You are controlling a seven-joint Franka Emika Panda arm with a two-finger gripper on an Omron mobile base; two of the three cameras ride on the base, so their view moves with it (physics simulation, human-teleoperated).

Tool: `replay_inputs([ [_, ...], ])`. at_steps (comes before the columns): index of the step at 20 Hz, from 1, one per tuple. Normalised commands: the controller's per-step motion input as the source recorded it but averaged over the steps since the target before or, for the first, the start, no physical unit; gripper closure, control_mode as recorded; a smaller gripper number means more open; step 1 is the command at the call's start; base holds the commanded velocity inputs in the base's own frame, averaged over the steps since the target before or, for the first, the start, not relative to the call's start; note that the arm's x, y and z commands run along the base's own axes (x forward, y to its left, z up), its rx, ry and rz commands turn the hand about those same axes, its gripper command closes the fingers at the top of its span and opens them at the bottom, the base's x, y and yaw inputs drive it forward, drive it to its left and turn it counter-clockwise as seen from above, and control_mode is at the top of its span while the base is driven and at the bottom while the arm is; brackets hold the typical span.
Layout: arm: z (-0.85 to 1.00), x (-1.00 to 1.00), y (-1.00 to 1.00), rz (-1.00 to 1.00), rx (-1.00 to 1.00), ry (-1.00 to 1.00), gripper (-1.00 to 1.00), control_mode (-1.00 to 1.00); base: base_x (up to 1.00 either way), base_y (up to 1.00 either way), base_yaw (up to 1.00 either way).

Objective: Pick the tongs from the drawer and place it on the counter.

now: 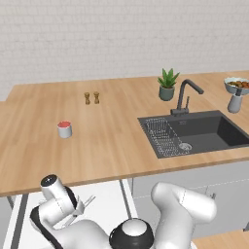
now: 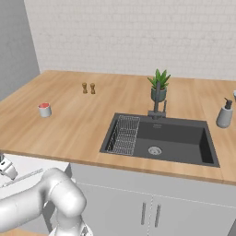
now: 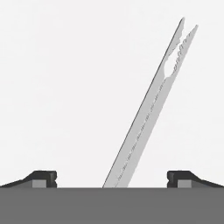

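Silver-grey tongs point(image 3: 151, 109) are lying flat on the white floor of the pulled-out drawer point(image 1: 109, 199), and I am holding the gripper point(image 3: 111, 179) low over them so the fingertips point(image 3: 43, 178) straddle the metal. The pincer is released, jaws spread wide (nothing gripped yet). The shaft is sitting between the tips, the toothed end slanting away toward the counter point(image 1: 112, 136).

tongs point(image 3: 148, 109): 1 | shakers point(image 1: 92, 97): 2 | cup point(image 1: 64, 129): 1 | plant point(image 1: 167, 84): 1 | soap dispenser point(image 2: 225, 113): 1

Base views share counter point(image 1: 107, 141); hand view seemingly close.
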Motion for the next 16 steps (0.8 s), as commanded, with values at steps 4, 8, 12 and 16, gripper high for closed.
replay_inputs([
  [4,-0.25,0.09,0.21,0.0,0.0,0.03,-1.0,-1.0,0.0,0.0,0.0],
  [8,-0.29,0.0,0.05,0.0,0.0,0.07,-1.0,-1.0,0.0,0.0,0.0],
  [12,-0.19,-0.02,0.0,0.0,0.0,0.03,-1.0,-1.0,0.0,0.0,0.0],
  [16,-0.2,-0.12,0.0,-0.02,0.0,0.0,-1.0,-1.0,0.0,0.0,0.0],
])
